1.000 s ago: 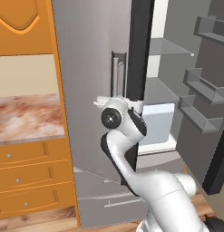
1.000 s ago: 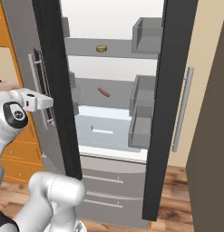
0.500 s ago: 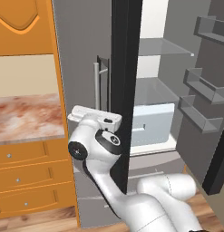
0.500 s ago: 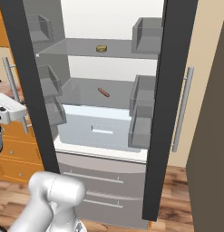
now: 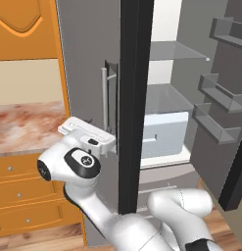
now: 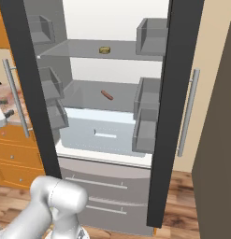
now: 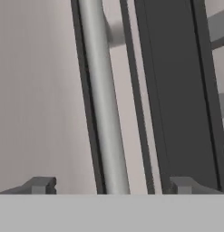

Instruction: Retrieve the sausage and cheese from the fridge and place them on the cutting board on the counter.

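The fridge (image 6: 105, 188) stands with both doors swung open. On its middle glass shelf lies the reddish-brown sausage (image 6: 106, 95). The small yellowish cheese (image 6: 104, 50) sits on the shelf above. My gripper (image 5: 108, 147) is at the left door's vertical bar handle (image 5: 105, 103), well left of the shelves. In the hand view the gripper (image 7: 112, 186) is open: the handle (image 7: 102, 99) runs between the fingertips (image 7: 41, 185), which stand wide apart and clear of it. The marbled counter (image 5: 24, 128) lies left of the fridge. The cutting board is out of view.
The open left door's dark edge (image 5: 134, 98) stands between my hand and the fridge interior. A pale drawer (image 6: 96, 135) sits under the sausage shelf. Grey door bins (image 6: 146, 126) line both doors. Orange drawers (image 5: 24, 196) sit below the counter.
The left door has swung further open with my hand on its handle, and the arm has moved left with it. The fingers have since spread off the handle.
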